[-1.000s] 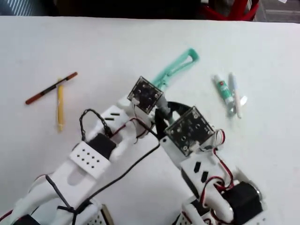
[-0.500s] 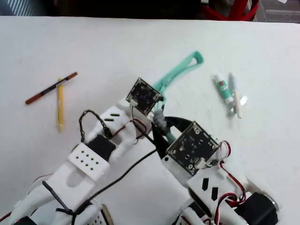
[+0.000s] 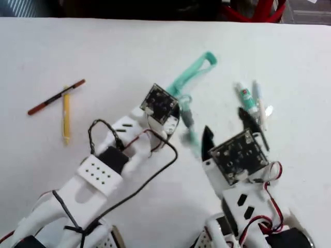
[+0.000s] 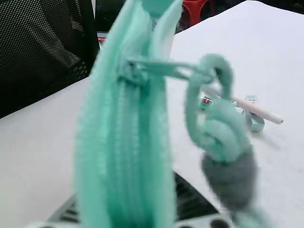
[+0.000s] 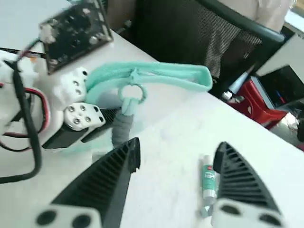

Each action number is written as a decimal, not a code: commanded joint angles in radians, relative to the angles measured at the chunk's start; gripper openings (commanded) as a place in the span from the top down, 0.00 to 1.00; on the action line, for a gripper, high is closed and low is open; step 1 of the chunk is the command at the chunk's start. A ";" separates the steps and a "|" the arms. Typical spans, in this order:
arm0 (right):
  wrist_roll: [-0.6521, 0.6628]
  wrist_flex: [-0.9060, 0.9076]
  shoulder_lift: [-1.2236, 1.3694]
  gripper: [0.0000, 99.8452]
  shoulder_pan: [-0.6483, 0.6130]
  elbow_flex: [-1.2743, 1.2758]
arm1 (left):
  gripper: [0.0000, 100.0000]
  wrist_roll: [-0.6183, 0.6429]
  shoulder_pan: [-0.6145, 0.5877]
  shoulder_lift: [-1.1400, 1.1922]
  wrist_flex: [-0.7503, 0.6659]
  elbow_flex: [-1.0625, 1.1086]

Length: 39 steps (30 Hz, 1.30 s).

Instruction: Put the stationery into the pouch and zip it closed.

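Observation:
My left gripper [image 3: 172,105] is shut on the near end of the teal pouch [image 3: 192,71], which stands on its edge and stretches away toward the table's back. Its zipper pull ring [image 4: 216,76] and grey tassel [image 4: 230,173] hang loose at the pouch's side [image 4: 123,142]. My right gripper [image 3: 231,129] stands open to the right of the pouch, nothing between its fingers [image 5: 114,171]. Beyond it lie a glue stick [image 3: 246,98] and a white pen [image 3: 260,106]. A red-brown pen [image 3: 57,96] and a yellow pen [image 3: 66,114] lie far left.
In the right wrist view the pouch [image 5: 156,76] and tassel [image 5: 121,128] lie ahead of the open gripper [image 5: 179,147], with the glue stick [image 5: 207,178] near one finger. Black mesh chairs [image 5: 190,33] stand past the table's far edge. White tabletop [image 3: 119,51] lies around the pouch.
My right gripper has let go of the zipper tassel, opened, and drawn back to the right toward the glue stick. The pouch has swung slightly in the left gripper.

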 commanded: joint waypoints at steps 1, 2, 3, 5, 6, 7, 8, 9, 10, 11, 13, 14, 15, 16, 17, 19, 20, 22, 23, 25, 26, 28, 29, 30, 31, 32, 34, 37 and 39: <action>-0.008 0.013 0.004 0.72 0.099 -0.031 | 0.98 0.009 0.015 -0.010 -0.009 -0.005; -0.008 0.013 0.004 0.72 0.128 -0.031 | 0.98 0.009 0.015 -0.012 -0.009 -0.005; -0.008 0.010 0.004 0.72 0.162 -0.031 | 0.98 0.009 0.015 -0.012 -0.009 -0.006; -0.008 0.002 0.004 0.72 0.243 -0.031 | 0.98 0.009 0.015 -0.013 -0.008 -0.009; -0.008 -0.010 0.007 0.72 0.288 -0.025 | 0.98 0.011 0.015 -0.013 -0.006 -0.011; -0.008 -0.036 0.007 0.72 0.335 -0.002 | 0.98 0.011 0.016 -0.013 -0.006 -0.012; -0.008 -0.079 0.007 0.72 0.384 0.040 | 0.98 0.011 0.018 -0.013 -0.006 -0.015; -0.008 -0.134 0.013 0.72 0.433 0.092 | 0.98 0.012 0.021 -0.013 -0.006 -0.018; -0.008 -0.205 0.015 0.73 0.475 0.161 | 0.98 0.028 0.021 -0.013 0.002 -0.032; -0.006 -0.286 0.015 0.74 0.506 0.239 | 0.98 0.052 0.019 -0.013 0.032 -0.054; -0.003 -0.450 0.016 0.77 0.555 0.382 | 0.98 0.109 0.010 -0.012 0.127 -0.123; 0.017 -0.504 0.016 0.78 0.570 0.434 | 0.98 0.133 -0.005 -0.008 0.181 -0.160; 0.040 -0.527 0.018 0.78 0.578 0.468 | 0.98 0.157 -0.019 -0.007 0.219 -0.187; 0.054 -0.532 0.025 0.78 0.579 0.479 | 0.98 0.181 -0.033 -0.007 0.249 -0.203; 0.057 -0.530 0.044 0.78 0.579 0.479 | 0.98 0.199 -0.051 -0.010 0.253 -0.201; 0.057 -0.542 0.110 0.76 0.579 0.451 | 0.98 0.235 -0.074 -0.007 0.253 -0.190; 0.057 -0.552 0.159 0.76 0.579 0.423 | 0.98 0.249 -0.076 -0.007 0.236 -0.172; 0.055 -0.556 0.294 0.76 0.579 0.339 | 0.98 0.252 -0.067 -0.010 0.160 -0.123; 0.055 -0.545 0.371 0.76 0.579 0.287 | 0.98 0.252 -0.056 -0.007 0.107 -0.097; 0.055 -0.493 0.527 0.76 0.579 0.169 | 0.98 0.250 -0.039 -0.007 0.009 -0.043; 0.055 -0.458 0.602 0.76 0.578 0.103 | 0.98 0.250 -0.038 -0.007 -0.035 -0.020; 0.060 -0.383 0.739 0.76 0.555 -0.028 | 0.98 0.250 -0.030 -0.005 -0.104 0.015; 0.063 -0.337 0.803 0.76 0.539 -0.094 | 0.98 0.250 -0.027 -0.005 -0.124 0.029; 0.063 -0.294 0.868 0.76 0.526 -0.157 | 0.98 0.250 -0.027 -0.005 -0.137 0.041; 0.063 -0.262 0.931 0.76 0.509 -0.218 | 0.98 0.250 -0.027 -0.010 -0.138 0.054; 0.063 -0.239 0.992 0.77 0.496 -0.276 | 0.98 0.250 -0.027 -0.013 -0.137 0.066; 0.063 -0.214 1.113 0.81 0.487 -0.377 | 0.98 0.250 -0.033 -0.013 -0.137 0.094; 0.055 -0.196 1.280 0.86 0.490 -0.506 | 0.98 0.189 -0.035 -0.015 -0.137 0.115; 0.055 -0.170 1.374 0.87 0.492 -0.565 | 0.98 0.100 -0.027 -0.013 -0.144 0.115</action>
